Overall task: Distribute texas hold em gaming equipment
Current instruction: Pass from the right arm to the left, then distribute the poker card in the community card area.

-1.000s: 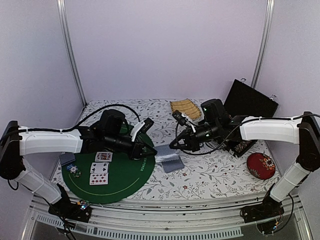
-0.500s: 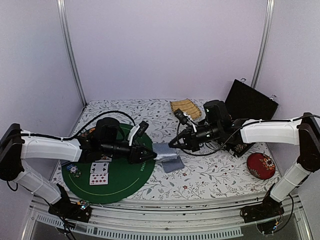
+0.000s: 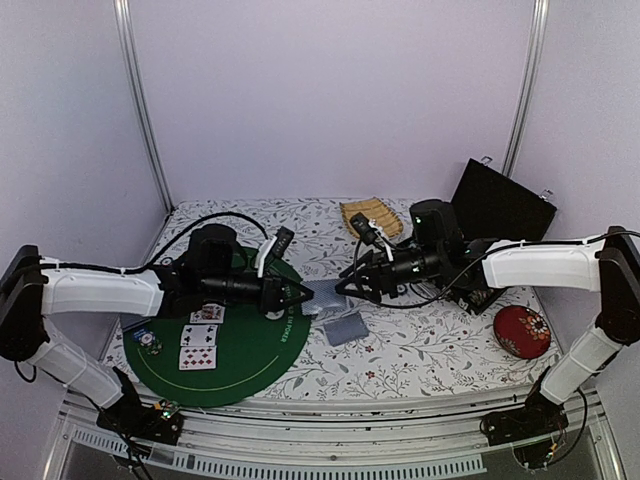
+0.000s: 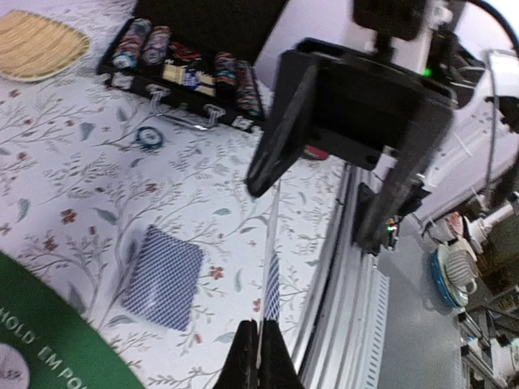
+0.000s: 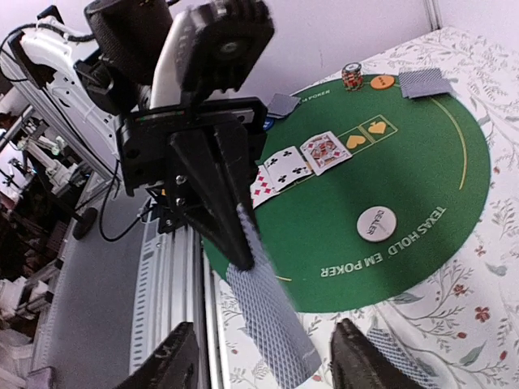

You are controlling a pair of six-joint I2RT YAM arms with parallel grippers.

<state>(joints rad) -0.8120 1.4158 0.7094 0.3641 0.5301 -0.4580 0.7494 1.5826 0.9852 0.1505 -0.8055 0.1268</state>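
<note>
**Left wrist view:** the left gripper (image 4: 258, 344) is pinched shut on a blue-backed card (image 4: 272, 293), seen edge-on above the face-down deck (image 4: 162, 275) on the cloth.

**Right wrist view:** here the card's patterned back shows. It reaches between the spread fingers of the right gripper (image 5: 266, 344), with face-up cards (image 5: 300, 158) on the green mat (image 5: 430, 154) beyond.
</note>
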